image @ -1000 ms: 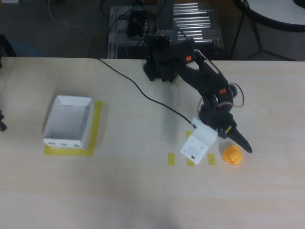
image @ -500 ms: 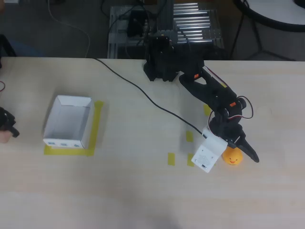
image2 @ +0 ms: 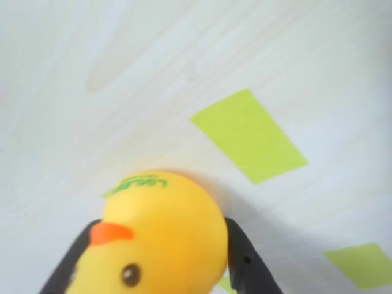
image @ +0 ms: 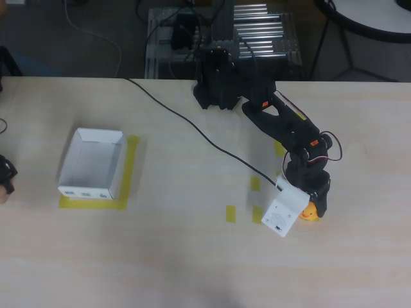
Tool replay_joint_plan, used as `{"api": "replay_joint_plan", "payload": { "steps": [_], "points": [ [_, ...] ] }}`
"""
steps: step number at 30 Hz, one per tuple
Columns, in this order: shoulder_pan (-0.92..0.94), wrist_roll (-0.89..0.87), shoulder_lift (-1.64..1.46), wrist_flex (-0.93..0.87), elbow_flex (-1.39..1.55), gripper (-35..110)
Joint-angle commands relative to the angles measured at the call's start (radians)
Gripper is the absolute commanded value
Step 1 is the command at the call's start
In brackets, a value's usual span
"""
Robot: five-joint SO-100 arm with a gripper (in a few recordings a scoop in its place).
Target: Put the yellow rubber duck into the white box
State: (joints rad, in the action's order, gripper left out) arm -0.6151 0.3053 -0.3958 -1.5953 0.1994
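The yellow rubber duck [image: 311, 212] rests on the table at the right, mostly covered by the arm in the overhead view. In the wrist view the duck [image2: 162, 236] fills the lower middle, with a black finger at each side. My gripper [image: 308, 208] is closing on the duck, and its white plate [image: 284, 215] lies just left of it. The white box [image: 92, 164] sits far off at the left of the table, on a yellow tape frame, and nothing lies inside it.
Short yellow tape marks [image: 230, 213] lie on the table left of the gripper, and two tape pieces [image2: 248, 135] show near the duck in the wrist view. A black cable [image: 186, 122] runs across the table from its back edge to the gripper's white plate. Another robot's black gripper sits at the left edge.
The gripper came down over the duck, then its fingers began to close from a wide spread on the duck's sides. The duck has barely shifted.
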Motion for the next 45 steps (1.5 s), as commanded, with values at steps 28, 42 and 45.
{"api": "replay_joint_plan", "payload": {
  "steps": [28,42,45],
  "points": [
    [1.238,-0.164,-1.411,-0.1,0.267,0],
    [1.577,-0.141,-1.27,0.788,1.192,0],
    [1.595,-0.089,-1.155,0.824,1.189,0]
  ]
}}
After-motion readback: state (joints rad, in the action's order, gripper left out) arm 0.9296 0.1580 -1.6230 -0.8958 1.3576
